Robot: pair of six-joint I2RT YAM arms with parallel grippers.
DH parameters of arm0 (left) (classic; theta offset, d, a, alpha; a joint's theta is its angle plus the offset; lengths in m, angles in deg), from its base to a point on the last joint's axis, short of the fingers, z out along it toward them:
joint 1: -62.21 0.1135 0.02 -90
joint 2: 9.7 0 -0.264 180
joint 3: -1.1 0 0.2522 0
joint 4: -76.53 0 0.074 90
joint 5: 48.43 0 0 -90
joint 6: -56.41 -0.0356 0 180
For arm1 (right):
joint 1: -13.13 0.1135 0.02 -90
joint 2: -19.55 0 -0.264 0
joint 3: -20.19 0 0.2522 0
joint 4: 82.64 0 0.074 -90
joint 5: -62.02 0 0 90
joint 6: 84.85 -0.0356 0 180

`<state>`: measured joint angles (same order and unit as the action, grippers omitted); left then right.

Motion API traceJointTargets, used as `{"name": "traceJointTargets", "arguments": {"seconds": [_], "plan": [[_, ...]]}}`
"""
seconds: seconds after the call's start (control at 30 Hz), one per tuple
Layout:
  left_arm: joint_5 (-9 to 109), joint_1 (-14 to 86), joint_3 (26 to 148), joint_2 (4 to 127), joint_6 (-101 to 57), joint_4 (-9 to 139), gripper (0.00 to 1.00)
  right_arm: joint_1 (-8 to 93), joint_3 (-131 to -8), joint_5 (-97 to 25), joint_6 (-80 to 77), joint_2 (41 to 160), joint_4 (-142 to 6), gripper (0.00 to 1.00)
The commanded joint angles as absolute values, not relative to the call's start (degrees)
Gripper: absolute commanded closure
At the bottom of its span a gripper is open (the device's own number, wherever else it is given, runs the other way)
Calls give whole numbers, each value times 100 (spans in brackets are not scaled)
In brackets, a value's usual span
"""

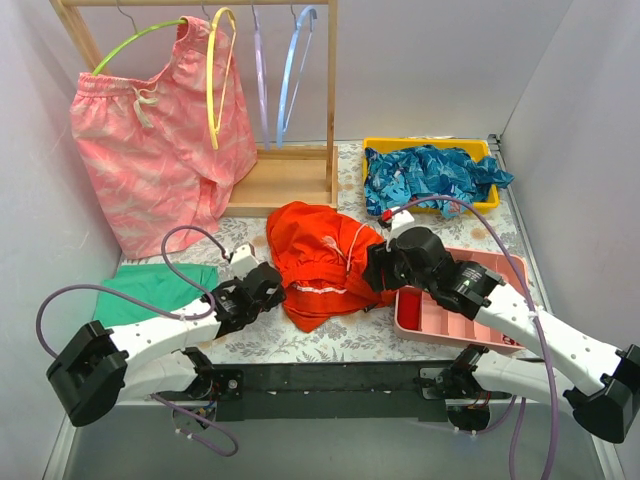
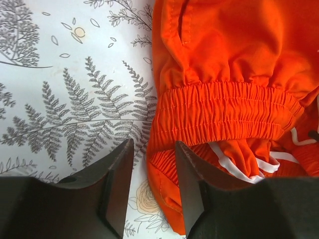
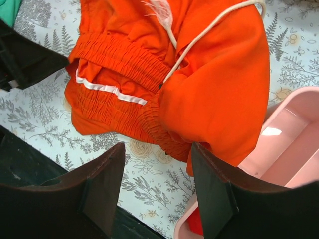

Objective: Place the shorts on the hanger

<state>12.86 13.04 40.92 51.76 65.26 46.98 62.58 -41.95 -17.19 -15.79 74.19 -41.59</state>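
The red-orange shorts lie crumpled on the table's middle, with the white drawstring and trim showing. The yellow hanger hangs on the wooden rack at the back left, partly over the pink shorts. My left gripper is open at the shorts' left edge. In the left wrist view the elastic waistband edge of the shorts lies between its jaws. My right gripper is open over the shorts' right edge. In the right wrist view it hovers well above the shorts' bunched waistband.
Pink patterned shorts hang on a green hanger. Lilac and pale blue hangers hang on the wooden rack. A yellow tray holds blue cloth. A pink tray sits under the right arm. Green cloth lies at the left.
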Motion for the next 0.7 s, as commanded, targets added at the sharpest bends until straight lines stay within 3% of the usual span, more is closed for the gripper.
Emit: {"name": "traceJointTargets", "arguments": {"seconds": [0.0, 0.37, 0.67], "plan": [[1863, 1457, 3982, 5332, 5958, 5626, 63, 6446, -4508, -1990, -1076, 7299, -4181, 37], [2268, 1448, 3227, 4480, 6106, 5618, 64, 6771, -4552, -1524, -865, 7598, -3970, 36], [1696, 1562, 3621, 5498, 6029, 6022, 55, 6973, -4631, -1366, -864, 7993, -3847, 33]]}}
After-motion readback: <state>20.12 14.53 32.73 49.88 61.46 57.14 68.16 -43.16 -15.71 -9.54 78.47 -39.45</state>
